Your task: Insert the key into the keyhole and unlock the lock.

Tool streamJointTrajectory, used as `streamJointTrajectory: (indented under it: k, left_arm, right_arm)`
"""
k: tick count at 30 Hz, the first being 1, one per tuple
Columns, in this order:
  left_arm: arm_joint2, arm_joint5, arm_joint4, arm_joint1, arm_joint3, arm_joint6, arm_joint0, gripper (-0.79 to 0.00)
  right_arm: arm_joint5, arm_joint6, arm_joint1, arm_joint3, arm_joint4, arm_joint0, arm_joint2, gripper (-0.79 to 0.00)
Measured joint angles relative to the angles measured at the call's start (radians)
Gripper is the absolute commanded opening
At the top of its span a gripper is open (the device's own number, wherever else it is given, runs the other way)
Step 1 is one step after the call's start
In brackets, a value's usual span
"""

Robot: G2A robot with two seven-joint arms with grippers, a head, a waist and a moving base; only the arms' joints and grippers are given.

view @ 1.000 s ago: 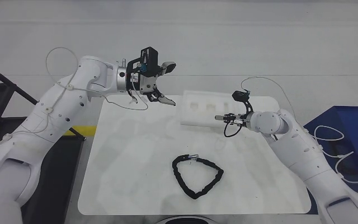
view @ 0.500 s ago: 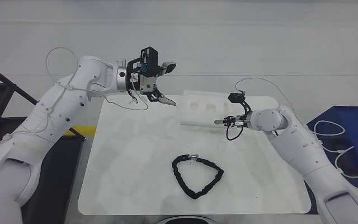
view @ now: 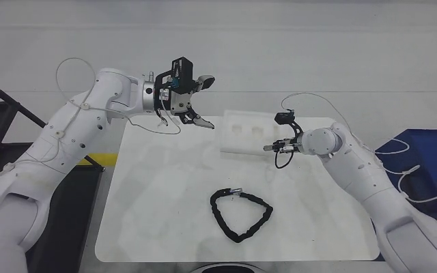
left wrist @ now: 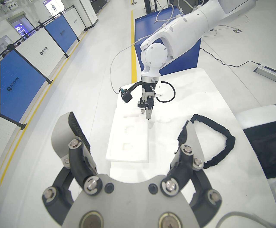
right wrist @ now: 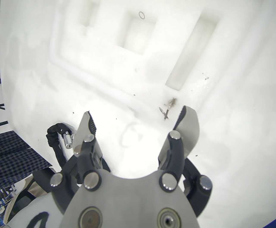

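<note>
A black fabric-covered chain lock (view: pixel 240 215) lies in a loop on the white table (view: pixel 157 205), its silver lock cylinder (view: pixel 234 192) at the far end of the loop. The cylinder (right wrist: pixel 68 141) faces my right wrist camera with its keyhole. A small metal key (right wrist: pixel 165 112) lies flat on the white surface by the end of a long slot in the foam tray (view: pixel 239 143). My right gripper (view: pixel 267 147) hovers open just short of the key (right wrist: pixel 137 117), nothing between its fingers. My left gripper (view: pixel 207 102) is held open above the table's far left, well away from the lock (left wrist: pixel 129 125).
The white foam tray (left wrist: pixel 129 138) with several recessed pockets sits at the table's far side; a thin ring (right wrist: pixel 141 14) lies in one pocket. A blue cabinet (view: pixel 416 150) stands off the right edge, a black frame (view: pixel 13 116) off the left.
My right arm's wrist has shifted slightly toward the foam tray, with its gripper staying at the tray's edge. The left arm and the chain lock have not moved.
</note>
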Motion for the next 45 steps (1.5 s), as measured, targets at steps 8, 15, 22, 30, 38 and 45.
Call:
streamJointTrajectory:
  k: [8,15,22,30,38,45]
  left_arm:
    - [0.000,0.000,0.000,0.000,0.000,0.000,0.000,0.000]
    - [0.000,0.000,0.000,0.000,0.000,0.000,0.000,0.000]
    - [0.000,0.000,0.000,0.000,0.000,0.000,0.000,0.000]
    - [0.000,0.000,0.000,0.000,0.000,0.000,0.000,0.000]
    - [0.000,0.000,0.000,0.000,0.000,0.000,0.000,0.000]
    - [0.000,0.000,0.000,0.000,0.000,0.000,0.000,0.000]
  right_arm:
    - [0.023,-0.009,-0.035,0.075,-0.050,0.043,-0.037,-0.431]
    - [0.058,-0.014,-0.061,0.131,-0.090,0.064,-0.061,-0.468]
    - [0.069,-0.034,-0.082,0.180,-0.100,0.070,-0.065,-0.554]
    - [0.089,-0.036,-0.099,0.214,-0.128,0.080,-0.069,-0.785]
    - [0.099,-0.023,-0.107,0.228,-0.155,0.095,-0.063,-0.785]
    - [0.097,0.032,-0.101,0.198,-0.170,0.115,-0.039,-0.785]
